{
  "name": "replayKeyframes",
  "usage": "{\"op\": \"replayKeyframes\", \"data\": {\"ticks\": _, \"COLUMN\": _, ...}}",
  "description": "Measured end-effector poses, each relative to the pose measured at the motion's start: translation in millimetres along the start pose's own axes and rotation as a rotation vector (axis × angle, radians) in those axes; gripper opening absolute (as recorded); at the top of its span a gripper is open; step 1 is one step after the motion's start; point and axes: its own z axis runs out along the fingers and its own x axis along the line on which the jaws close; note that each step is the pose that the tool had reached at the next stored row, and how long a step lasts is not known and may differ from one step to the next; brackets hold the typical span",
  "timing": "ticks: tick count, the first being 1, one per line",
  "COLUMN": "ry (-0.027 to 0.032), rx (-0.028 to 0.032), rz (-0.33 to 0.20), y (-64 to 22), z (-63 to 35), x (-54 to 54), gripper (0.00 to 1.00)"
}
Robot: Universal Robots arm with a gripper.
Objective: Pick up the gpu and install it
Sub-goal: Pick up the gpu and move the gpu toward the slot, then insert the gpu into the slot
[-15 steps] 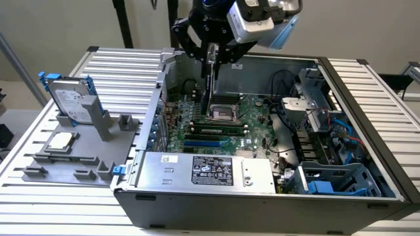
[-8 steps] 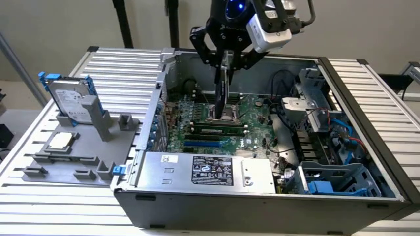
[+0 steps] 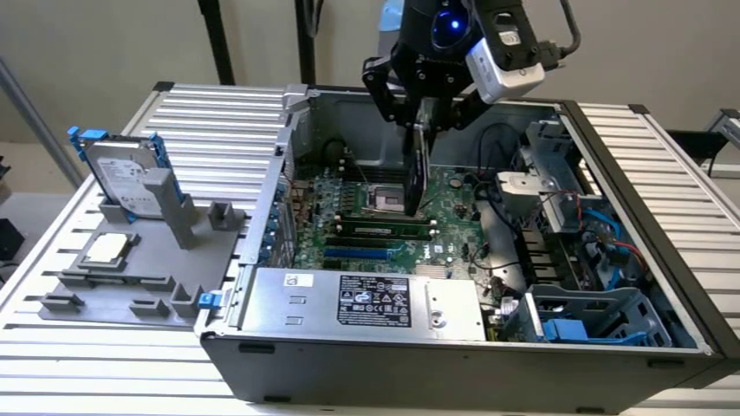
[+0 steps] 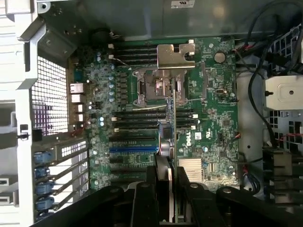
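**GPU clamped in gripper, hanging on edge over the motherboard**

Gripper: my gripper (image 3: 425,120) is closed at a middling width on the gpu (image 3: 418,169). One finger presses on each face of the card's upper end. In the wrist view the black fingers (image 4: 158,182) flank the card, and no gap shows between them and it.

Task item: the gpu hangs straight down from my fingers, thin and upright. The wrist view shows it edge-on (image 4: 174,142). A silver metal plate sits at the end farthest from me.

Beneath the gripper: the card is inside the open computer case (image 3: 647,165), over the green motherboard (image 3: 457,212). Its low end lines up with the CPU socket (image 4: 156,87). I cannot tell whether it touches the board. The blue expansion slot (image 4: 132,149) lies off to one side of the card and holds nothing.

Away from the gripper: outside the case, on the exterior view's left, a grey fixture (image 3: 69,303) carries a hard drive in a blue frame (image 3: 121,173), standing upright. A square chip (image 3: 104,249) lies flat on it. Both are well apart from my fingers.
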Motion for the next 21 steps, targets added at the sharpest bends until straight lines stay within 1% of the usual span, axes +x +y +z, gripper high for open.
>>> {"op": "replayKeyframes", "data": {"ticks": 2, "ry": -0.0124, "rx": -0.0009, "rz": -0.001, "y": -0.1, "z": 0.7, "x": -2.7, "gripper": 0.28}}
{"op": "replayKeyframes", "data": {"ticks": 3, "ry": -0.017, "rx": -0.0014, "rz": -0.001, "y": -0.2, "z": 1.4, "x": -3.5, "gripper": 0.28}}
{"op": "replayKeyframes", "data": {"ticks": 4, "ry": -0.0191, "rx": -0.0017, "rz": -0.001, "y": -0.3, "z": 2.0, "x": -4.1, "gripper": 0.28}}
{"op": "replayKeyframes", "data": {"ticks": 19, "ry": -0.0192, "rx": -0.0015, "rz": -0.001, "y": -0.3, "z": 2.2, "x": -4.4, "gripper": 0.28}}
{"op": "replayKeyframes", "data": {"ticks": 21, "ry": -0.0183, "rx": -0.0012, "rz": -0.014, "y": -0.3, "z": 2.2, "x": -4.4, "gripper": 0.28}}
